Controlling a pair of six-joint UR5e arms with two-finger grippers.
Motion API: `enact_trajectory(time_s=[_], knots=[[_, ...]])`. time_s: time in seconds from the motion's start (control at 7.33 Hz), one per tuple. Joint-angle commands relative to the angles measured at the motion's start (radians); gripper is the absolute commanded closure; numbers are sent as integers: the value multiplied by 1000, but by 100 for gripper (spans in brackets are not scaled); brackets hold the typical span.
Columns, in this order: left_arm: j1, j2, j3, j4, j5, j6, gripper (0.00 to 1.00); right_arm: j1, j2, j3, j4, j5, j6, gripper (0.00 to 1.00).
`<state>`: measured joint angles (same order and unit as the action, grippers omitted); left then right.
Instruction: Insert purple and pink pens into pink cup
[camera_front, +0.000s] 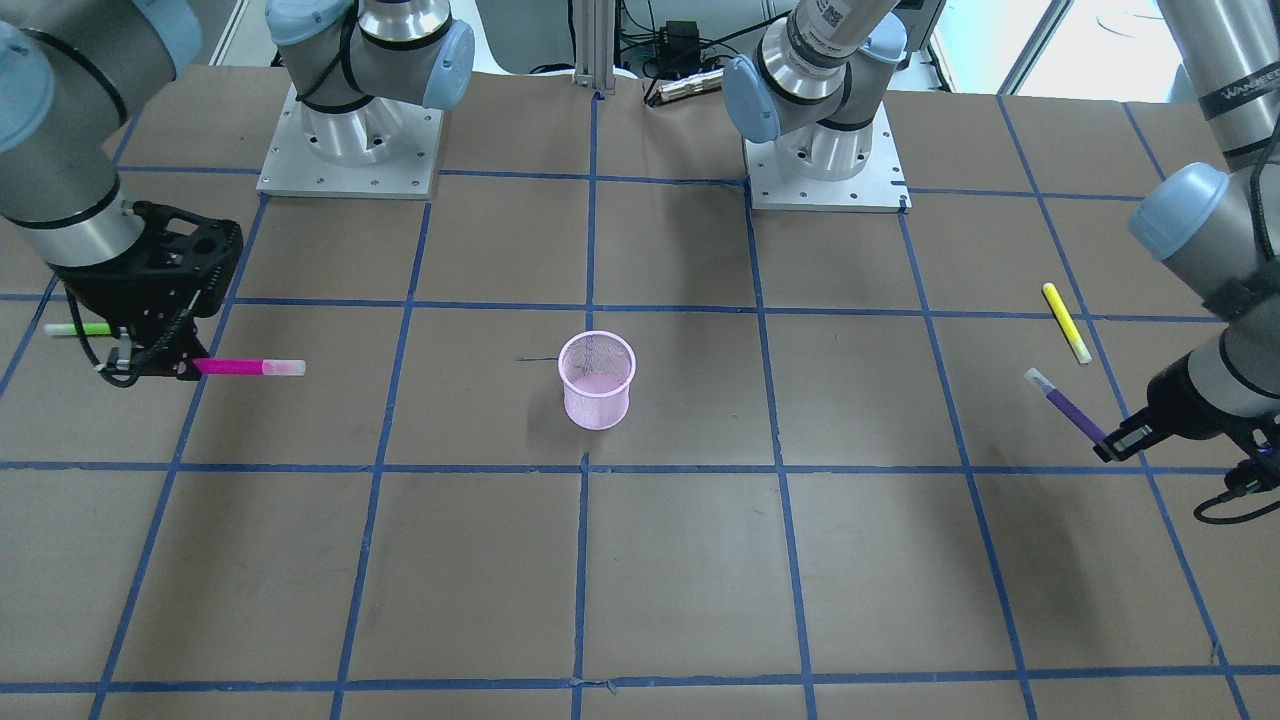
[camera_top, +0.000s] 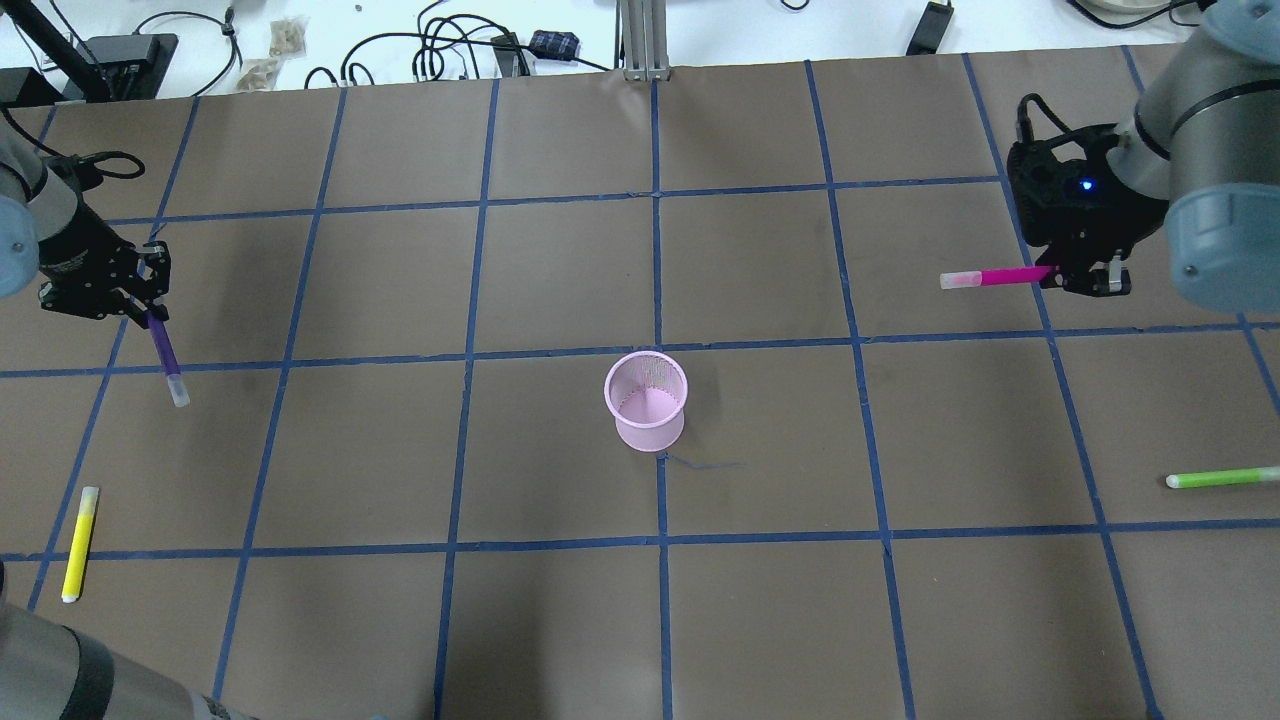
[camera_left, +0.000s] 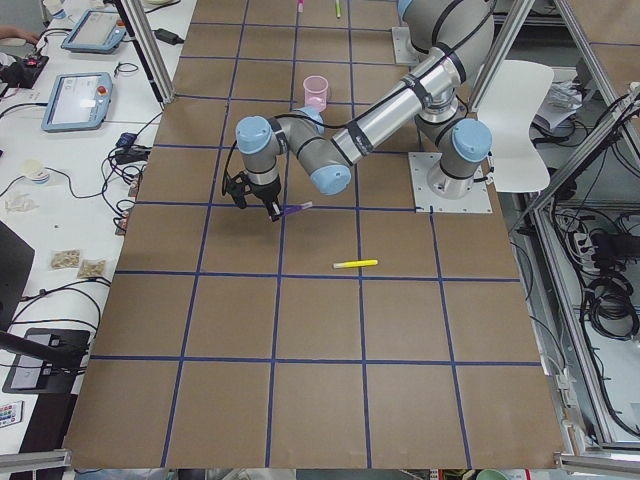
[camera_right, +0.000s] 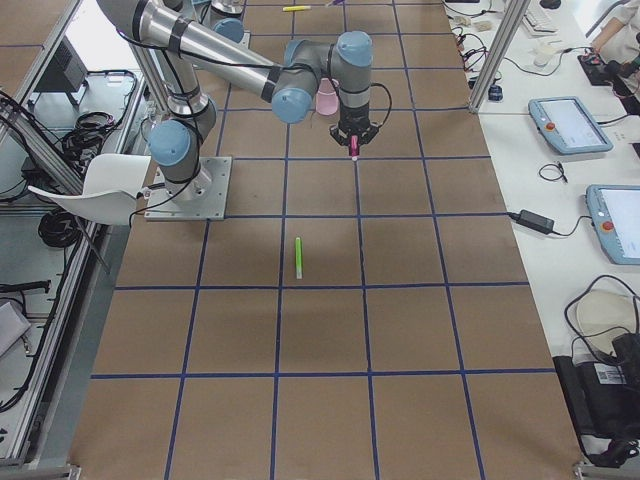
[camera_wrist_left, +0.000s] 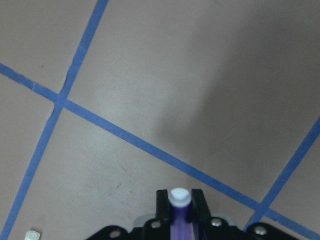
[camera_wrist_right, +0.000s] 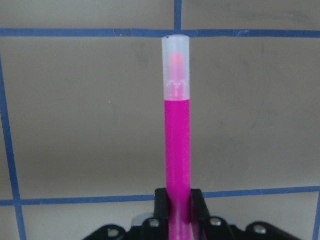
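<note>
Wide of the pink cup (camera_top: 646, 400), purple pen (camera_top: 168, 362) is clamped in left gripper (camera_top: 152, 318), pink pen (camera_top: 990, 278) in right gripper (camera_top: 1052, 272); the cup could be toppled by misaim.

I'm running this from afar, and it's plainly a robotics lab. Arm bases (camera_front: 345, 135) sit bolted on metal plates (camera_front: 280, 185) to a table (camera_top: 760, 620) papered brown and gridded with blue tape (camera_top: 656, 280). White benches (camera_right: 510, 150) alongside hold teach pendants (camera_right: 570, 125), cables (camera_top: 450, 45) and a power brick (camera_right: 528, 221); aluminium posts (camera_top: 640, 35) frame the cell.
</note>
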<state>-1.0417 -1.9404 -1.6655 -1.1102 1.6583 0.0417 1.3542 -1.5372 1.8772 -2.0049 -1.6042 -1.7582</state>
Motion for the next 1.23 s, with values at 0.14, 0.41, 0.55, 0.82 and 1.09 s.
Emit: enact_trajectory(time_s=[0.14,0.41,0.55,0.82,1.09], knots=[[-12,14,6,4,5,10,100,309,-11,-6,14,-141,429,93],[-12,17,-3,6,5,44,100,498,15,-18,11,-231,605,93],[-12,17,-5,6,3,46,100,572,28,-18,17,-249,750,93],[-15,20,-2,6,3,46,100,664,77,-23,15,-324,852,93],[-17,29,4,6,5,46,100,735,121,-47,14,-410,922,92]])
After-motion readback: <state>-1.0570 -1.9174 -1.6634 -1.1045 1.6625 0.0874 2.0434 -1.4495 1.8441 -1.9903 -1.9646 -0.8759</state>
